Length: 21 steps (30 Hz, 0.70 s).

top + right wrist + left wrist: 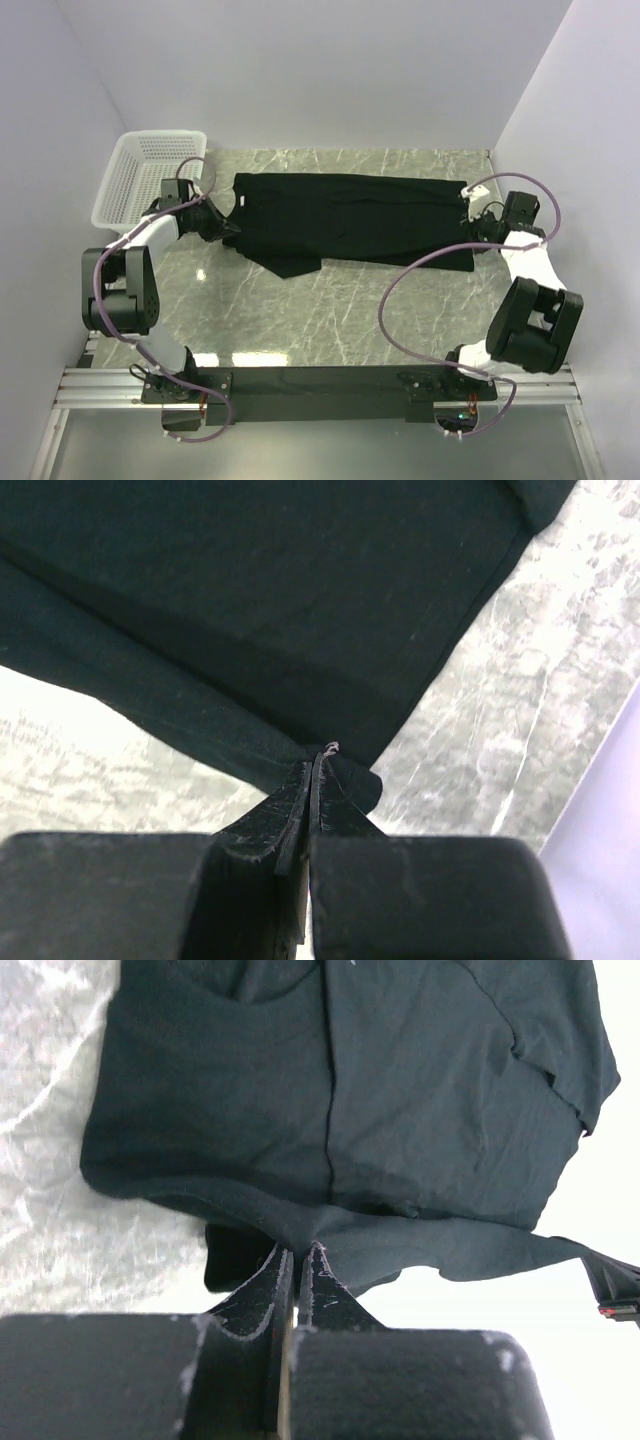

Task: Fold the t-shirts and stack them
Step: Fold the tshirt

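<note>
Grey marble table (pixel 300 320) enclosed by white walls; black t-shirt (pixel 350 215) stretched out across far half, near white mesh basket (pixel 140 175); left gripper (pixel 228 228) clamped tight on one shirt edge; right gripper (pixel 468 216) pinched tight on opposite edge.

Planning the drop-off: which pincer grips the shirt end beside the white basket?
The left pincer, shut on the black t-shirt at the edge right by the white mesh basket; the right pincer grips the opposite end, far from it.
</note>
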Tool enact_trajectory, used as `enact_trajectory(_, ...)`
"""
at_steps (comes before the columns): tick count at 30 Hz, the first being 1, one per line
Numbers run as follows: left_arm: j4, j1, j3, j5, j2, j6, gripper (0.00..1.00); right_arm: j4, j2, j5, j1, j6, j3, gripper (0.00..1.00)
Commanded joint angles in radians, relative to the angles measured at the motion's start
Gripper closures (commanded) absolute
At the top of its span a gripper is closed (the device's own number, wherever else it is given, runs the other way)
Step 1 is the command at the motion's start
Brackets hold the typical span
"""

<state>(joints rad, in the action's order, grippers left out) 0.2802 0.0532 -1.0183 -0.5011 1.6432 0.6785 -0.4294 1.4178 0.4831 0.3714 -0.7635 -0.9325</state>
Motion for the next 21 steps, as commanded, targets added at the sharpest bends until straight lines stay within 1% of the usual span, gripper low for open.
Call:
enact_trajectory(1, -0.03, 0.005, -0.054, -0.022, 0.035, 0.01, 0.99, 0.032, 0.058, 0.02, 0.003, 0.033, -0.086, 1.0)
enact_trajectory(6, -0.045, 0.005, -0.109, -0.02, 0.116, 0.032, 0.99, 0.052, 0.174, 0.009, -0.003, 0.082, -0.156, 1.0)
enact_trajectory(14, -0.021, 0.005, -0.265, 0.016, 0.26, 0.032, 0.99, 0.069, 0.332, -0.021, -0.032, 0.141, -0.281, 1.0)
enact_trajectory(21, -0.033, 0.005, -0.31, 0.027, 0.305, 0.038, 0.99, 0.066, 0.398, -0.07, -0.057, 0.159, -0.335, 1.0)
